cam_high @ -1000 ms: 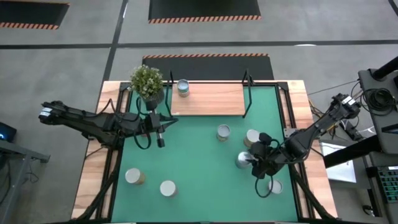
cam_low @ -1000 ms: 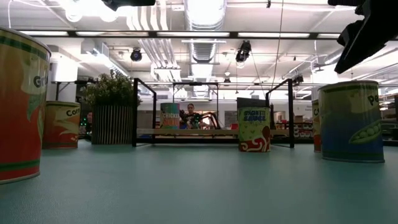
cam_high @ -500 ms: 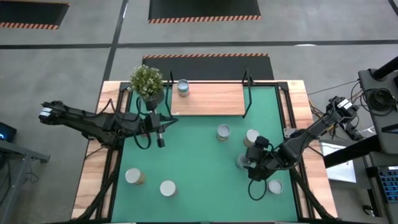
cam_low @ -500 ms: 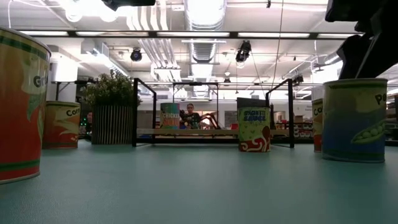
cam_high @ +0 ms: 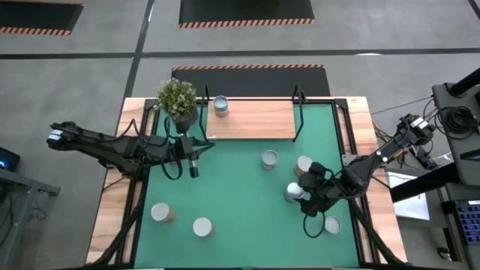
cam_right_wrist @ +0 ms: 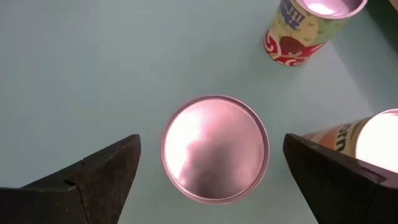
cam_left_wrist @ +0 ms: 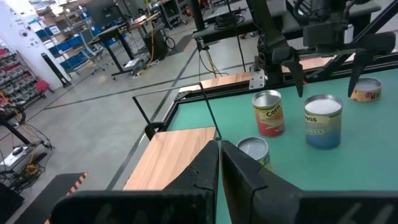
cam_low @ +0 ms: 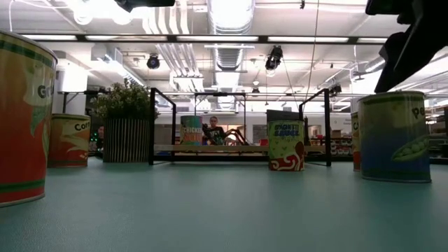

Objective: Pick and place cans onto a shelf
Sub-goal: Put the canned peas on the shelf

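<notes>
Several cans stand on the green mat (cam_high: pixel 225 187). One blue-grey can (cam_high: pixel 220 105) stands on the wooden shelf (cam_high: pixel 255 120) at its left end. My right gripper (cam_high: pixel 301 198) is open above a blue-green pea can (cam_high: pixel 292 193). In the right wrist view its fingers (cam_right_wrist: pixel 93 180) stand on either side of the can's silver top (cam_right_wrist: pixel 214 148), apart from it. In the low view this can (cam_low: pixel 395 136) stands on its base on the mat. My left gripper (cam_high: pixel 193 169) is shut and empty near the shelf's left post.
Close to the pea can stand a tan can (cam_high: pixel 304 165), a green-yellow can (cam_high: pixel 269 159) and another can (cam_high: pixel 331 224). Two more cans (cam_high: pixel 160 213) (cam_high: pixel 202 226) stand at the near left. A potted plant (cam_high: pixel 178 101) stands left of the shelf.
My right gripper has dipped toward the pea can's top and come back up a little, staying open over it. The can stands in about the same place.
</notes>
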Motion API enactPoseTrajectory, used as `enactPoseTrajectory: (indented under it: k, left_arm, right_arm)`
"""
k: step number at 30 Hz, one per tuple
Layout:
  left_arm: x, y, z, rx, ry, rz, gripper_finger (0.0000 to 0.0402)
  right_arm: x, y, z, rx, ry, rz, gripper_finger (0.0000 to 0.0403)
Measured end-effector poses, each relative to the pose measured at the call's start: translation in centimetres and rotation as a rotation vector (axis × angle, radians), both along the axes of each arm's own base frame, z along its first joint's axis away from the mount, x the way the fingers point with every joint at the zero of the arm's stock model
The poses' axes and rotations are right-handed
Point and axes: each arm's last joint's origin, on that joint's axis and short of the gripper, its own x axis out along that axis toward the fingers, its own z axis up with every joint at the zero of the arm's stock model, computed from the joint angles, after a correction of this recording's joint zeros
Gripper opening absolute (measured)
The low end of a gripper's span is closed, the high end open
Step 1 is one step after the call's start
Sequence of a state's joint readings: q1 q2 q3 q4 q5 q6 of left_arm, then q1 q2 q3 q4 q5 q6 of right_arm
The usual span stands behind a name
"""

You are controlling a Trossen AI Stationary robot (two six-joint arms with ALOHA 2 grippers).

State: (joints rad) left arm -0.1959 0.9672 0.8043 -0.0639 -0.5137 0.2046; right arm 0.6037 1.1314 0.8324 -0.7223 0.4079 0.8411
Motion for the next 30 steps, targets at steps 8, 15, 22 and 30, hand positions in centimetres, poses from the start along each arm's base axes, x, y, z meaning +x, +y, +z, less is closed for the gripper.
enactPoseTrajectory:
  k: [8,15,22,30]
  left_arm:
    - [0.0,0.0,0.0,0.001,0.004,0.0,0.0]
    - [0.0,0.0,0.0,0.0,0.003,0.0,0.0]
    - [0.0,0.0,0.0,0.001,0.003,0.0,0.0]
    - [0.0,0.0,0.0,0.001,0.003,0.0,0.0]
  right_arm:
    - [0.5,0.4,-1.0,-0.035,0.046,0.026,0.0384]
    - [0.9,0.6,-1.8,-0.054,0.079,0.028,0.0384]
    - [1.2,0.9,-2.4,-0.064,0.092,0.018,0.0383]
    - [1.6,1.1,-3.0,-0.067,0.097,0.012,0.0303]
